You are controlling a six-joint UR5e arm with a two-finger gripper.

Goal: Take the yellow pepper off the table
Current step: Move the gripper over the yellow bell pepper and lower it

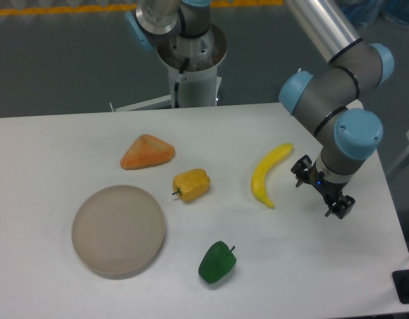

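Yellow-orange and lobed, the yellow pepper [191, 184] lies on its side near the middle of the table [51, 146], stem pointing left, untouched. We see the gripper [322, 189] well to its right, beyond the banana [268, 174]; its jaws are spread. An orange wedge [147, 152], a round plate [118, 230] and a green pepper [217, 262] surround the yellow pepper.

Orange wedge lump [147, 152] upper left, beige plate [118, 230] below it, banana [269, 174] at right, green pepper [217, 262] front center, all well apart.
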